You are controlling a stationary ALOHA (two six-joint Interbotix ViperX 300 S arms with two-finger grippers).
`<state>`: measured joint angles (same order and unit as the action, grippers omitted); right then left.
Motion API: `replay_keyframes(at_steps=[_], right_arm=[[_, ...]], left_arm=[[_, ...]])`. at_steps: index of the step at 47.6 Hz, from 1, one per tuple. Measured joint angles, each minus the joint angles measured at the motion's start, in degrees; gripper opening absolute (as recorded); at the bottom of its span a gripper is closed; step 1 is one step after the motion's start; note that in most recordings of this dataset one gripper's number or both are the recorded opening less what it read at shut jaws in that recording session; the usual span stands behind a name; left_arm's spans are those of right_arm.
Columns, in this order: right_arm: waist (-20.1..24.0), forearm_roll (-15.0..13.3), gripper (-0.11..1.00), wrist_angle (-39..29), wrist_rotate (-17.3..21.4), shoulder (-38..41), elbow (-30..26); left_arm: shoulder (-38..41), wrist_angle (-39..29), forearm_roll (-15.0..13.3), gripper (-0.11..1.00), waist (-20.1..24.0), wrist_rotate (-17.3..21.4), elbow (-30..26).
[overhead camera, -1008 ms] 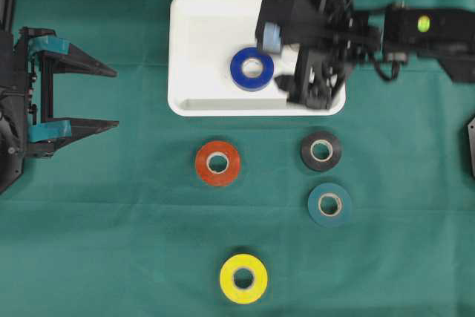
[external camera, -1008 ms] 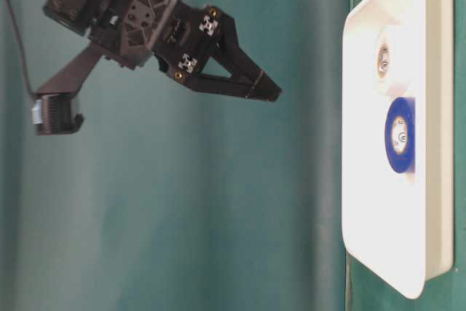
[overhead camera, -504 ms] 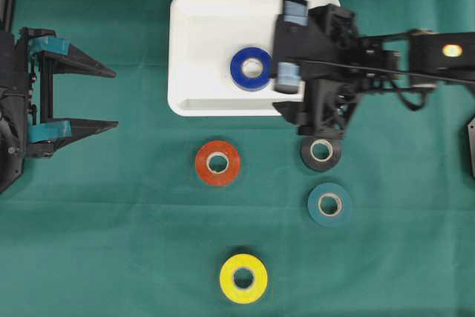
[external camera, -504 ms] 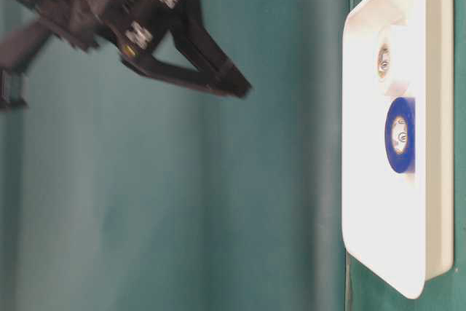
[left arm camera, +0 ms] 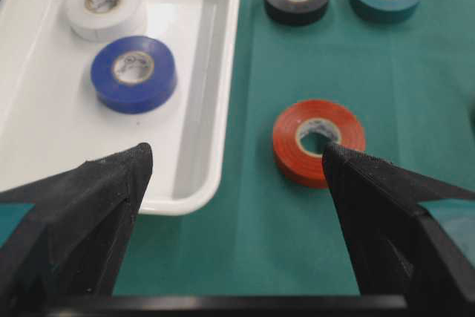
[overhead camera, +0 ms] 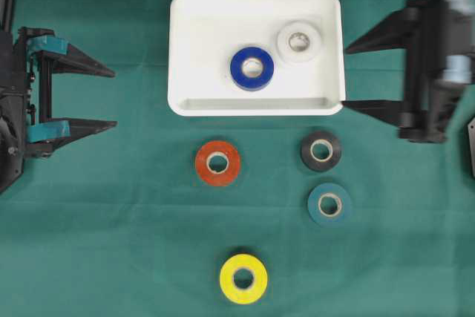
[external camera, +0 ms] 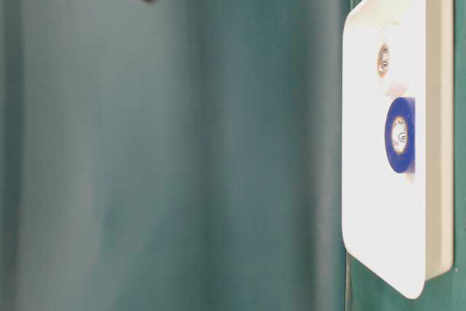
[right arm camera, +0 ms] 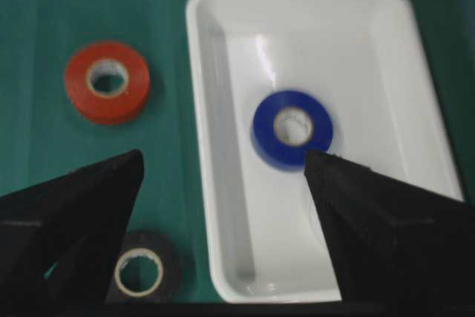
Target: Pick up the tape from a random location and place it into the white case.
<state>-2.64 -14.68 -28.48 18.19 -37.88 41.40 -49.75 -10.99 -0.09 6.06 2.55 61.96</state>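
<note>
Blue tape point(overhead camera: 251, 68) lies in the white case point(overhead camera: 185, 50); both pincers spread empty. My risk: right pincer point(overhead camera: 346, 76) clipping the case rim when reaching the black tape point(overhead camera: 320, 151).

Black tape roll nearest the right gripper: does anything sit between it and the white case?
Nothing visible does. The black tape roll lies on bare green cloth just below the shallow white plastic case; the open right gripper is off to the side.

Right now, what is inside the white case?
Two tape rolls lie flat in the white case: a blue roll and a white roll, side by side. Nothing covers them; both claws are clear.
</note>
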Motion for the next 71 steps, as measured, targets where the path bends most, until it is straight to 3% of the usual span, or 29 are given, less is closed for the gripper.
replay_keyframes(at_steps=[18,33,62,71], right_arm=[[-0.6,-0.1,0.87,8.9,0.1,-11.4,14.9],[-1.1,0.0,0.87,20.8,2.5,-13.0,26.0],[-3.1,-0.1,0.87,22.9,3.2,-12.6,26.9],[-3.2,-0.1,0.87,22.9,3.3,-12.7,26.9]], left_arm=[[0.0,0.0,0.0,0.94,0.0,0.0,0.0],[-0.1,0.0,0.1,0.94,0.0,0.0,0.4],[0.0,0.0,0.0,0.94,0.0,0.0,0.7],[-0.1,0.1,0.1,0.94,-2.0,-0.1,0.7]])
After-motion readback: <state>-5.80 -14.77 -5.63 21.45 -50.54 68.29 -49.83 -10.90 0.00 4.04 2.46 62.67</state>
